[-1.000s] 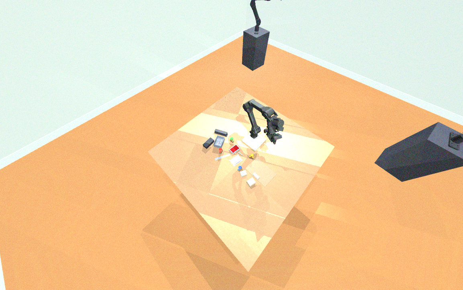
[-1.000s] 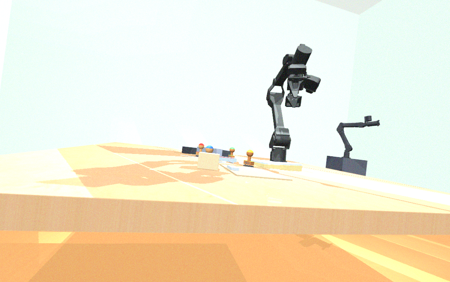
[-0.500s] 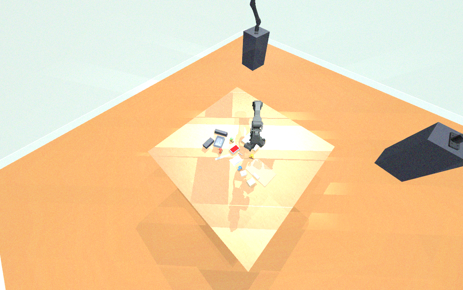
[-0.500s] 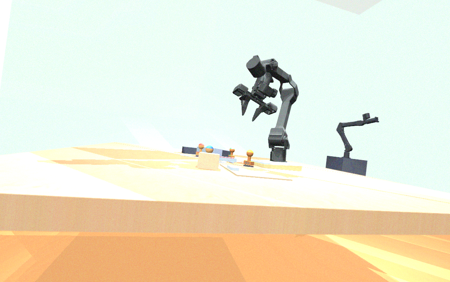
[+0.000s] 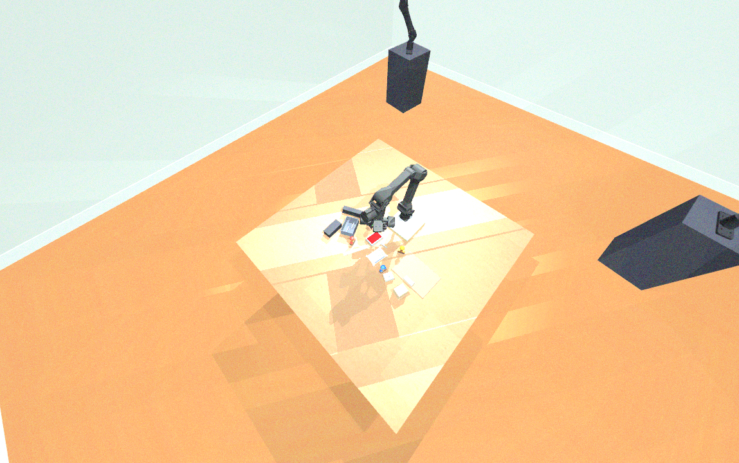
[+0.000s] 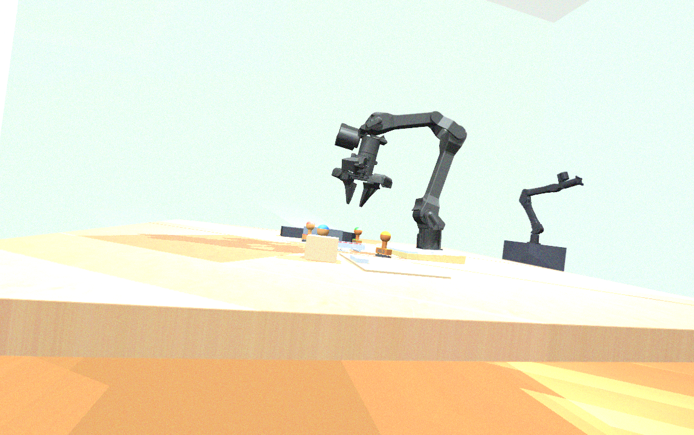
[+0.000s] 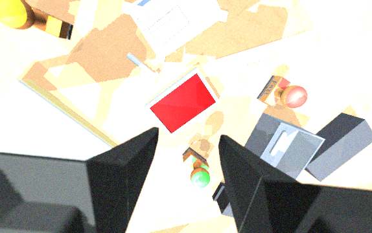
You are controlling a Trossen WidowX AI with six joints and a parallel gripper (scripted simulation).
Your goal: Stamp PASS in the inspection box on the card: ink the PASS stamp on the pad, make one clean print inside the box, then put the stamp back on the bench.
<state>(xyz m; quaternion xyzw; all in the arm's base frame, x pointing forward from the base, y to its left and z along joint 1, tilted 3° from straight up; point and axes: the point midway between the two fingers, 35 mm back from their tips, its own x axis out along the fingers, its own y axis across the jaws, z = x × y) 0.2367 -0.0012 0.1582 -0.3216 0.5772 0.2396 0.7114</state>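
Observation:
My gripper (image 6: 354, 204) (image 7: 189, 136) is partly open and empty, pointing down high above the table. The green-knobbed stamp (image 7: 200, 178) (image 6: 357, 231) stands below, showing between the fingers in the wrist view; its label is not readable. The red ink pad (image 7: 183, 103) (image 5: 374, 237) lies just beyond the fingertips in the wrist view. The white card (image 7: 202, 16) (image 5: 377, 256) lies past the pad; its printed lines show, but I cannot make out a print in the box. The red-knobbed stamp (image 7: 293, 96) (image 6: 310, 225) seems to read FAIL.
A yellow-knobbed stamp (image 7: 8, 13) (image 6: 385, 237) and a blue-knobbed stamp (image 5: 383, 268) stand near the card. A grey tray (image 5: 350, 226) and a dark block (image 5: 332, 228) (image 7: 341, 152) lie beyond the red stamp. A pale block (image 6: 321, 248) stands beside a thin board (image 6: 408, 267).

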